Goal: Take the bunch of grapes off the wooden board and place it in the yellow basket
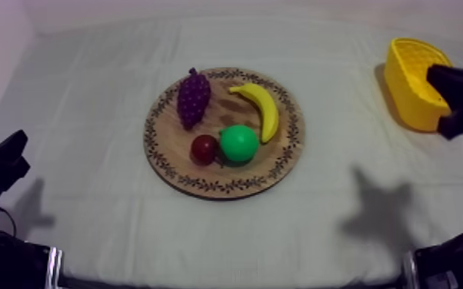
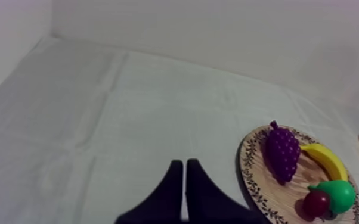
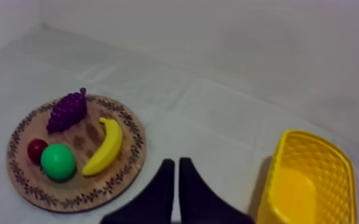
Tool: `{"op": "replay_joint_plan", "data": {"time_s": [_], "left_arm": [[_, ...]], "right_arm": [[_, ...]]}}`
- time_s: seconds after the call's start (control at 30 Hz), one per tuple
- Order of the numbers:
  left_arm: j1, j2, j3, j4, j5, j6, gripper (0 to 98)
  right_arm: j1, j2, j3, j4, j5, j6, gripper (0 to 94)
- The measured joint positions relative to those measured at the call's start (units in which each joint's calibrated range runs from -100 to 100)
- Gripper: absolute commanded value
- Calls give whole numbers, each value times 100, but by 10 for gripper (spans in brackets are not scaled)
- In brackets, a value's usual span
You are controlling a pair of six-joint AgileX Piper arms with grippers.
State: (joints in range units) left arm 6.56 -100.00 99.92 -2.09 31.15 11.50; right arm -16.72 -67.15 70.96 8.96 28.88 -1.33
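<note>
From above, the bunch of grapes (image 1: 193,97) is being shown lying on the wooden board (image 1: 219,188), well apart from the yellow basket (image 1: 404,88), with bare cloth (image 1: 342,115) between them. At the left wrist, the left gripper (image 2: 185,177) is being held pressed together, empty, over open cloth beside the board. At the right wrist, the right gripper (image 3: 177,177) is being held closed on nothing between board and basket.

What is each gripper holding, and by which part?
Nothing: left gripper and right gripper are shut empty; the bunch of grapes lies on the wooden board.
</note>
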Motion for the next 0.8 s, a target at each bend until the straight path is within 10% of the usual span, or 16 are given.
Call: {"op": "replay_joint_plan", "data": {"time_s": [0.43,0.8], "left_arm": [[0,0,0,0,0,0,1],[0,0,0,0,0,0,1]], "right_arm": [[-626,2343,-2436,-150,451,-121,4],[-1376,4162,-4458,342,1261,-874,4]]}}
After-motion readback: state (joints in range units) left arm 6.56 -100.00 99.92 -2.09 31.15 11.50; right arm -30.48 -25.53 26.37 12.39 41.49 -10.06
